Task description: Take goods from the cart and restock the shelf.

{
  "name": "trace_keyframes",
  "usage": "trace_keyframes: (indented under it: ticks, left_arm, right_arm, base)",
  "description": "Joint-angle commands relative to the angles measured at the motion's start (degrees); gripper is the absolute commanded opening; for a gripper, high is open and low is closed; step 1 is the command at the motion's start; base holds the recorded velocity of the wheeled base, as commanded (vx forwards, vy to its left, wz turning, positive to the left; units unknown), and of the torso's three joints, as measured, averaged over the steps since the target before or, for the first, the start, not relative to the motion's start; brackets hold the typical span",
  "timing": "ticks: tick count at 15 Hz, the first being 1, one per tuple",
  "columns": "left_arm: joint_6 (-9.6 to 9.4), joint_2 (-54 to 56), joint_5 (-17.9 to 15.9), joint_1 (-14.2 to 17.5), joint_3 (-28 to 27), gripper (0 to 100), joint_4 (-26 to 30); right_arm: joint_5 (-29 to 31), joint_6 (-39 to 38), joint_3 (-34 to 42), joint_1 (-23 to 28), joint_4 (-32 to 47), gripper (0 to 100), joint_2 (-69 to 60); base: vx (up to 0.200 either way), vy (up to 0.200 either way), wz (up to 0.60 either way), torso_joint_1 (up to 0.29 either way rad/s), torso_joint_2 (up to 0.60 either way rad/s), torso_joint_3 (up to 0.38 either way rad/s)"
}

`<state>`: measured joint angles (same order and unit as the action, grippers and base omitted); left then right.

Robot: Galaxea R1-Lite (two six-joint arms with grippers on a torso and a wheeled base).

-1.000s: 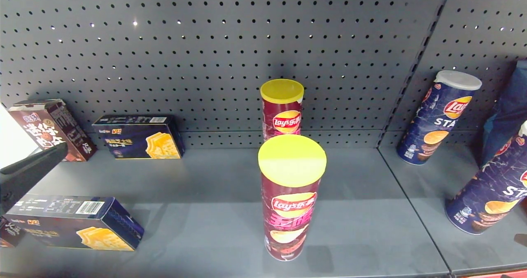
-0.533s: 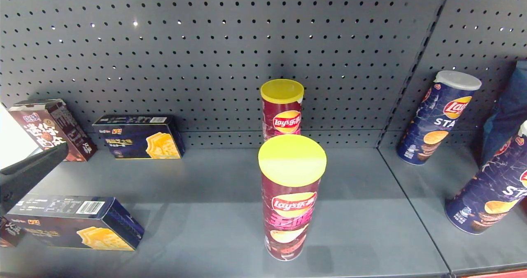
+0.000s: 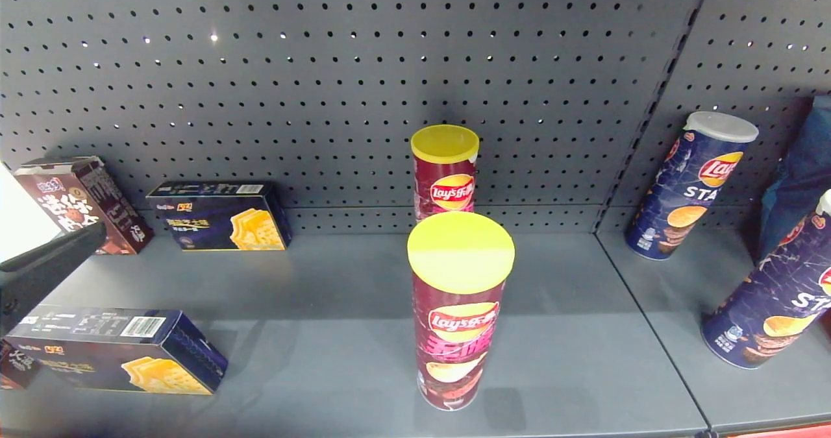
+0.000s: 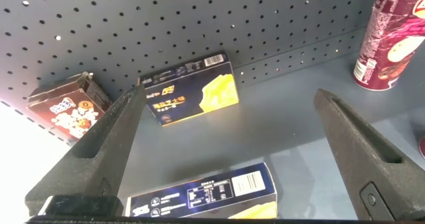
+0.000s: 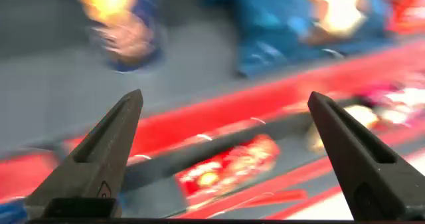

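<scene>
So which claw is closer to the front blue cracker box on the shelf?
Left. The left claw hangs open just above the front blue cracker box; the right claw is over by the blue cans, at the shelf's other end.

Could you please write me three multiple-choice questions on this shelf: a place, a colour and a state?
1. Where is the rear maroon can relative to the front maroon can? A. Behind it, near the pegboard. B. Left of it. C. On top of it.
2. What colour is the front maroon can's lid? A. Grey. B. Yellow. C. Red.
3. How is the left gripper? A. Shut on a box. B. Shut on a can. C. Open, empty.
Key: A, it stands farther back; B, the lid is yellow; C, its jaws stand apart, holding nothing.
</scene>
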<state>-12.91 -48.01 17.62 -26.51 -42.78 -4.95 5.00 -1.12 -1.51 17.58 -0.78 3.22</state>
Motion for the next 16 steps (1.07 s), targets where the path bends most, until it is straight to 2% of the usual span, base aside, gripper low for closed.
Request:
trace_keyframes:
  ticks: [1,6,7,8,13,14,15,16]
  left_arm:
    - [-0.01,0.11,-0.04,-0.03,0.06,100,-0.06]
    - [0.08,0.02,-0.04,-0.12,-0.29,100,-0.32]
    - [-0.01,0.02,-0.04,-0.12,-0.29,100,-0.32]
    - [-0.01,0.11,-0.04,-0.12,0.15,100,-0.32]
    - [0.08,1.60,-0.04,-0.12,0.68,100,0.12]
    - [-0.01,1.69,-0.04,-0.12,0.68,100,-0.06]
    - [-0.01,2.04,0.05,-0.03,0.41,100,0.03]
    - [-0.01,2.04,0.05,-0.03,0.68,100,0.12]
  right_arm:
    - [-5.88,3.32,1.42,0.70,1.04,100,-3.22]
    - [-4.12,2.44,1.42,2.20,1.13,100,-3.22]
    - [-2.45,2.09,1.42,8.44,1.13,100,-3.22]
    - [-3.77,2.09,1.42,11.34,1.04,100,-3.22]
    - [-4.12,1.91,1.51,10.90,0.96,100,-3.22]
    - [-4.12,1.91,1.42,6.15,1.04,100,-2.34]
    - [-4.21,1.91,1.42,-1.85,1.22,100,4.69]
    - [-4.21,1.91,1.42,-8.17,1.13,100,3.81]
  base:
    - [0.000,0.000,0.00,0.000,0.00,0.000]
    - [0.000,0.000,0.00,0.000,0.00,0.000]
    - [0.000,0.000,0.00,0.000,0.00,0.000]
    - [0.000,0.000,0.00,0.000,0.00,0.000]
    - [0.000,0.000,0.00,0.000,0.00,0.000]
    - [0.000,0.000,0.00,0.000,0.00,0.000]
    - [0.000,0.000,0.00,0.000,0.00,0.000]
    - [0.000,0.000,0.00,0.000,0.00,0.000]
